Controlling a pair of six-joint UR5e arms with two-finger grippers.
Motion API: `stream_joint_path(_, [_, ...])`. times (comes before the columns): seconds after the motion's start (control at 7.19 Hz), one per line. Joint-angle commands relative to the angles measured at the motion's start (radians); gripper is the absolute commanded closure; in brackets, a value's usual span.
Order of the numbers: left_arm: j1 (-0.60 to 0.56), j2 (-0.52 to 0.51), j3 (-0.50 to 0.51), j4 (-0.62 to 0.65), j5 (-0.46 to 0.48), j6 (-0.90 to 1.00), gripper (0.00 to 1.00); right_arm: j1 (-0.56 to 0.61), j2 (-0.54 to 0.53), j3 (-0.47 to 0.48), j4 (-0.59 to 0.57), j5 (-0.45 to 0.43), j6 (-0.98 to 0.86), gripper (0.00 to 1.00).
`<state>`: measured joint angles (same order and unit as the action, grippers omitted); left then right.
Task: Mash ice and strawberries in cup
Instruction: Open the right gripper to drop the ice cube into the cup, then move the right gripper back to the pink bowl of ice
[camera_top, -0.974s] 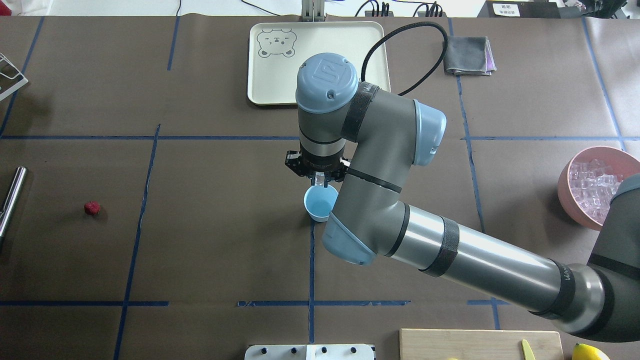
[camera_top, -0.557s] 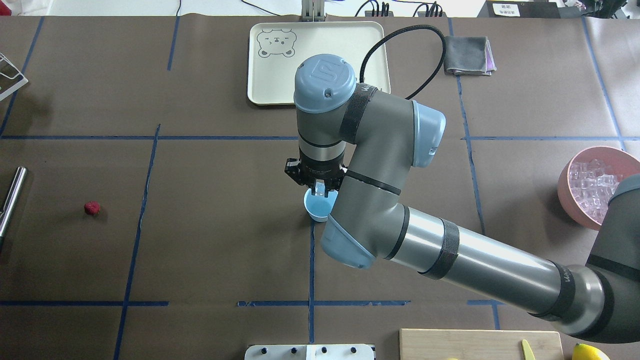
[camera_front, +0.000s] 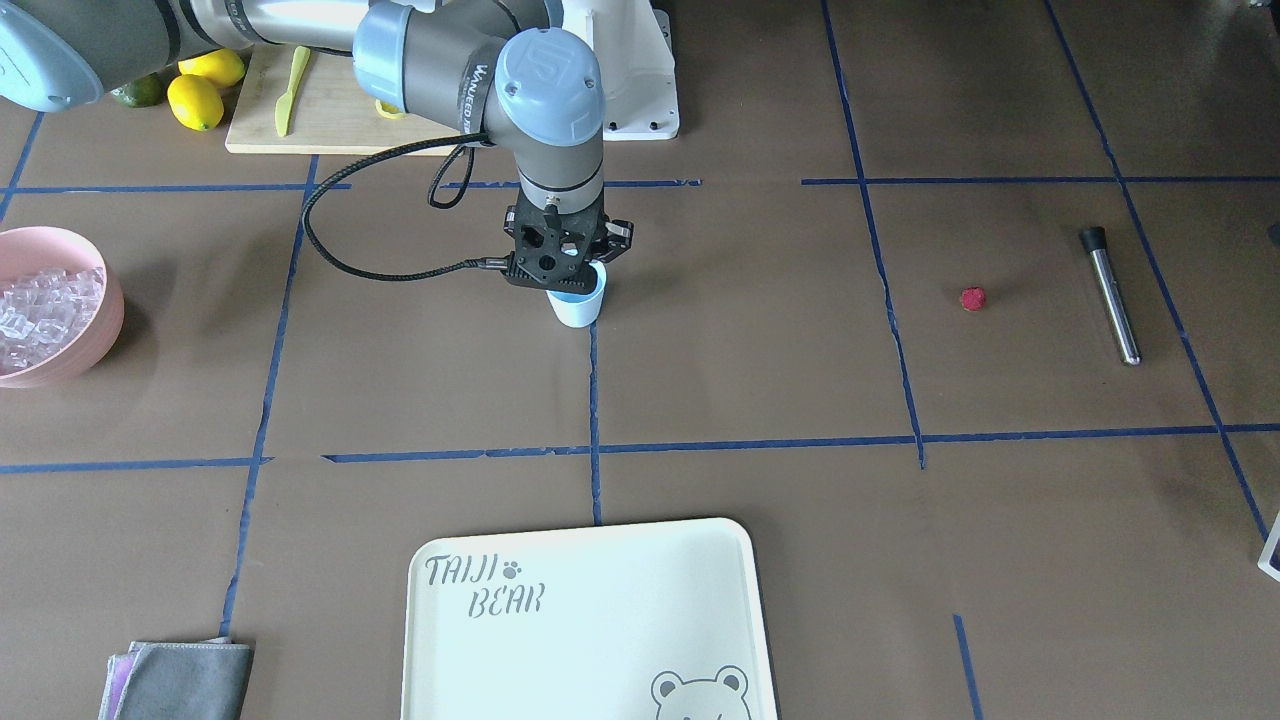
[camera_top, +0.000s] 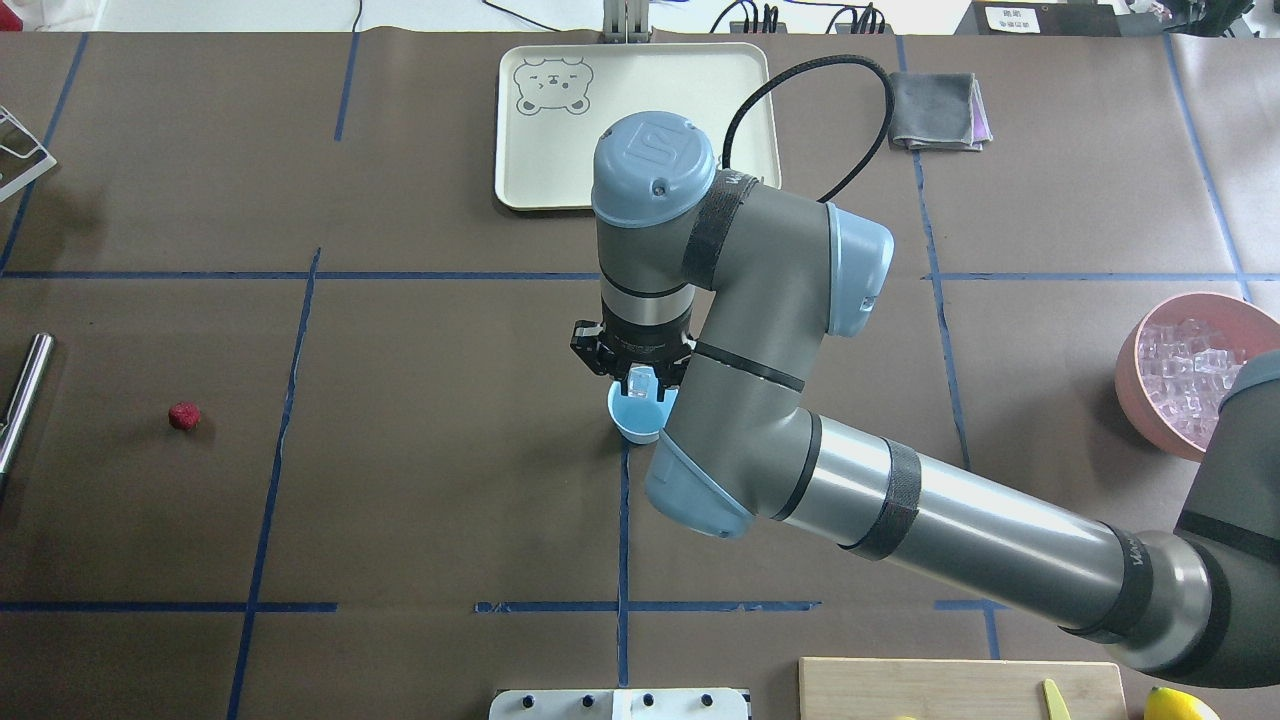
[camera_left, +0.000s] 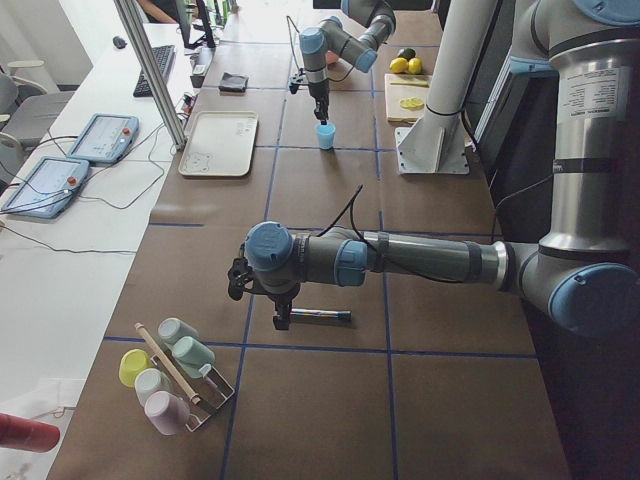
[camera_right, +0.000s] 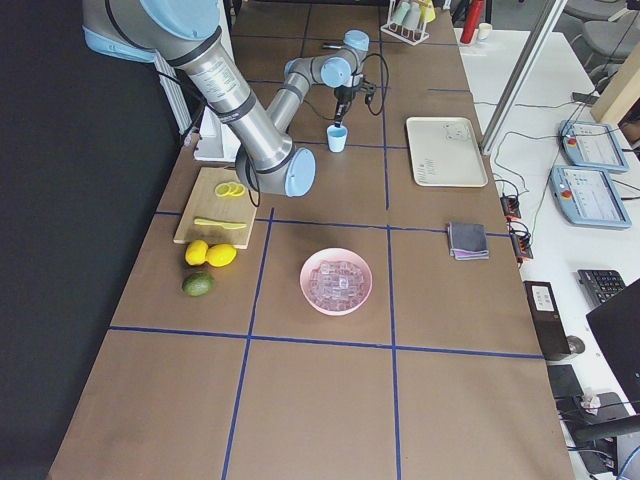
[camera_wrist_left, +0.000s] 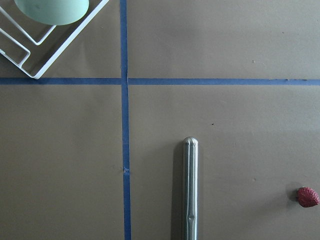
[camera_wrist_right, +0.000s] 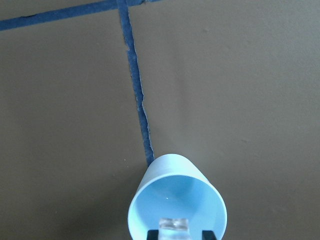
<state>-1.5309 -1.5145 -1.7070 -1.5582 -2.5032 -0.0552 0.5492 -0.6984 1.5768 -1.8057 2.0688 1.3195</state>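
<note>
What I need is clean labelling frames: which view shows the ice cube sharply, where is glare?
Right wrist view: ice cube fairly sharp, at the very bottom edge, over the cup. Overhead view: glare along the right arm's metal tube. Exterior left view: cup tiny, cube unreadable.

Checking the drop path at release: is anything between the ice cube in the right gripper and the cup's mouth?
Nothing visible does. The right gripper is letting go of the ice cube just above the open mouth of the cup, close to the rim's near side, and the cup's light blue inside shows bare.

Pale blue cup (camera_top: 634, 418), red strawberry (camera_top: 184, 416), pink bowl (camera_top: 1133, 398), clear ice (camera_top: 1182, 366)
</note>
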Motion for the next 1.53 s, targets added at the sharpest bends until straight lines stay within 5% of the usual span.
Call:
stream_joint_path(0.0, [0.0,-0.007,0.001,0.003,0.001,0.0,0.0,0.002,0.002,0.002,0.002,-0.004,0.0,0.02])
stream_joint_path(0.7, [0.0,-0.01,0.001,0.003,0.0,0.0,0.0,0.032,-0.065,0.093,0.0,0.005,0.0,0.02])
stream_joint_path(1.39, [0.002,-0.036,-0.002,-0.002,0.001,0.0,0.0,0.312,-0.467,0.562,0.011,0.01,-0.202,0.01])
